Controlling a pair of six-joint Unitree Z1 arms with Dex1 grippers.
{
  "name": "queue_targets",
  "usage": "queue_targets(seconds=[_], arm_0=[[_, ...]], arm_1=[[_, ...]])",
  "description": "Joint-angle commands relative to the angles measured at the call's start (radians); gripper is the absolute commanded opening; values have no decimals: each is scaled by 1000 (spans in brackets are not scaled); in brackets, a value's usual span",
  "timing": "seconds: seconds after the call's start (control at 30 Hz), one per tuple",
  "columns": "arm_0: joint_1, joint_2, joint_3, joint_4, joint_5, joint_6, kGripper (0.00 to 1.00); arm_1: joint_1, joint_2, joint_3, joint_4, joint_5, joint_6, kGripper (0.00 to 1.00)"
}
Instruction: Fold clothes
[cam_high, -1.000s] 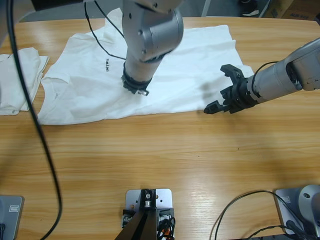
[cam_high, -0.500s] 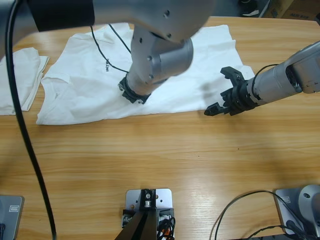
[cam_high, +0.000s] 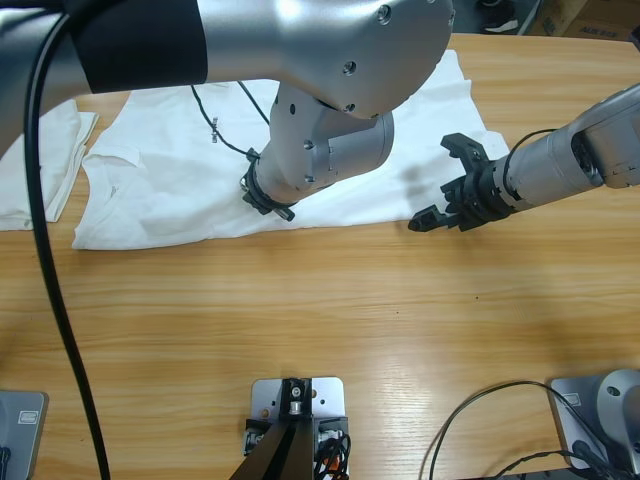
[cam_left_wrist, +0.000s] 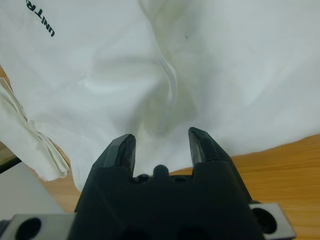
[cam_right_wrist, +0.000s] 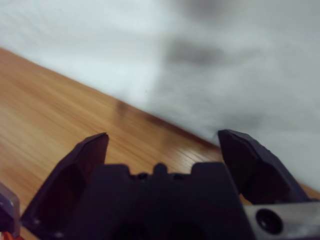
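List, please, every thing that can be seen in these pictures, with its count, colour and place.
white shirt with black chest lettering: one, white, spread flat across the far half of the table.
folded white shirt: one, white, at the table's left edge, beside the spread shirt.
wooden table: one, light brown, bare over its near half.
black cables: several, black, one hanging down the left, others at the near right corner.
left claw: one, black, open, over the spread shirt near its front hem.
right claw: one, black, open, at the spread shirt's right edge.
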Motion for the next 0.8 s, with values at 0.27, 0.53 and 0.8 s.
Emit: queue_targets(seconds=[0.27,0.53,0.8], arm_0=[[-7,61,52,151,5,-23,329],[-6,84,50,151,5,-31,329],[10,101,40,151,5,-37,329]], arm_1=[[12,25,45,-25,15,-4,895],[12,20,51,-27,16,-4,895],[12,24,55,-29,15,-5,895]])
